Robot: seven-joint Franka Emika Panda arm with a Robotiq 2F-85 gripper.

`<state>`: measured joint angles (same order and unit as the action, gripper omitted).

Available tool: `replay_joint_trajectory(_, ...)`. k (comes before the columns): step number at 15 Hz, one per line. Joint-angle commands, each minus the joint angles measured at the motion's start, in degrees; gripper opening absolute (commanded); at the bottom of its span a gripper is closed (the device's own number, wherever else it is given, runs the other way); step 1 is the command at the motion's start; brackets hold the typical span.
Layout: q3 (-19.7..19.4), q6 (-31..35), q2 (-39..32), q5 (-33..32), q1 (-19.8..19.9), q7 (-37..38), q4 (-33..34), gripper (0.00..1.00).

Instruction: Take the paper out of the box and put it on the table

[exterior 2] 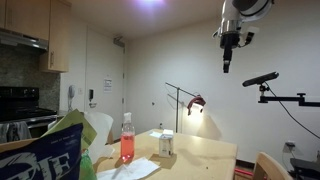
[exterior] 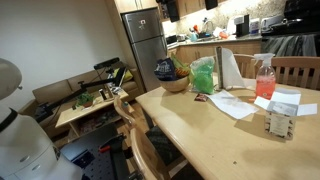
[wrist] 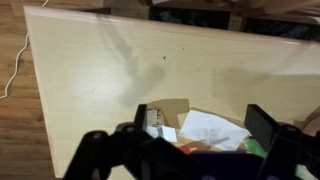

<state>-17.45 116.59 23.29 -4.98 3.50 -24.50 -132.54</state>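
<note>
Reaching down to the box [exterior: 279,124] comes first, I judge. In an exterior view it stands on the table [exterior: 200,135], just beside the pink spray bottle [exterior: 265,78]. The paper [exterior: 284,102] shows white at its top. A larger flat sheet [exterior: 232,104] lies nearby and should be left alone.

In an exterior view the gripper [exterior 2: 232,50] hangs high above the table, well apart from the box [exterior 2: 166,144].

In the wrist view the fingers [wrist: 262,125] stand apart with nothing between them, and the box [wrist: 160,120] sits low in frame. A good descent would centre over the box, then pinch only the paper's raised edge, so the light box neither lifts nor tips.
</note>
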Motion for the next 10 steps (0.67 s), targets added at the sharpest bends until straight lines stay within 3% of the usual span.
replay_joint_trajectory(1,-0.03,-0.1,-8.27,2.43,1.03,-0.55,6.41,1.0)
replay_joint_trajectory(3,0.28,-0.57,-11.96,2.52,1.94,0.32,9.06,1.0)
replay_joint_trajectory(4,0.23,-3.97,-13.66,3.15,2.25,-0.09,10.89,1.0)
replay_joint_trajectory(5,1.19,-0.68,-9.58,1.92,2.6,-0.28,6.47,1.0)
replay_joint_trajectory(10,1.36,-1.64,-13.57,2.25,3.25,-0.21,9.27,1.0)
